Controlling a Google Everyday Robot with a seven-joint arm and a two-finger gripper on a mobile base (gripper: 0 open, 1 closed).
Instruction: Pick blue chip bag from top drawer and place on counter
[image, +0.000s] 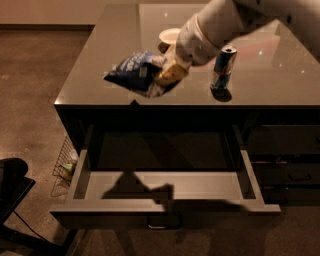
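Note:
My gripper (167, 75) is shut on the blue chip bag (134, 71), a crumpled dark-blue foil bag with white lettering. It holds the bag in the air above the front part of the counter (100, 75), left of centre. The white arm reaches in from the upper right. The top drawer (165, 187) stands pulled open below the counter's front edge, its pale-grey floor bare with the arm's shadow on it. Its small metal pull handle (157, 226) shows at the front.
A blue-and-silver drink can (222, 68) stands on the counter just right of the gripper. A white bowl (169, 36) sits farther back, partly behind the arm. Dark drawers (290, 170) are to the right. A wire basket (64, 162) and a black object (12, 187) lie on the floor at left.

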